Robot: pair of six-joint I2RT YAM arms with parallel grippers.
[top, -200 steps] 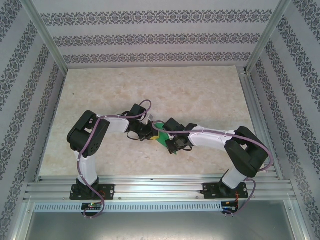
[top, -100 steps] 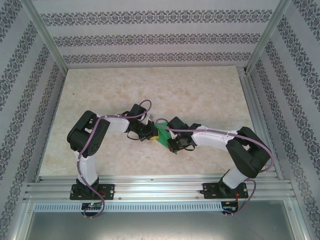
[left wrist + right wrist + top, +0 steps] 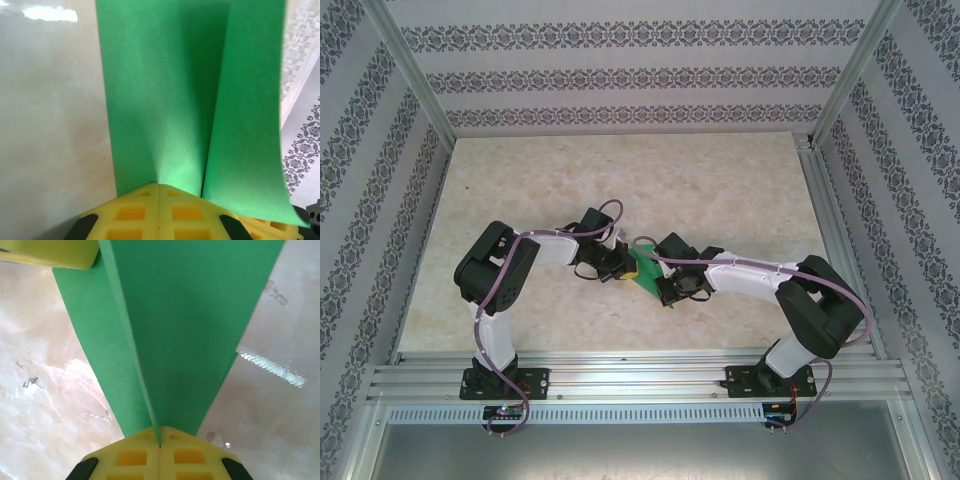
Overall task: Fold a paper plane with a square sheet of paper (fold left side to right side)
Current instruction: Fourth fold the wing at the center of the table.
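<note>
One pinch on the paper [image 3: 165, 100]: left fingers [image 3: 132, 216] pressed down on top and right fingers [image 3: 132, 458] clamped on it. Mid-fold; next likely needs edges aligned, crease pressed flat.

The right hand [image 3: 159, 441], its two yellow gridded fingers [image 3: 132, 460] pressed together, pinches the near end of a bright green sheet of thin paper [image 3: 190, 325] folded along a crease. A yellow pad [image 3: 50, 251] touches the paper's far corner, above the pale marbled tabletop [image 3: 45, 405].
</note>
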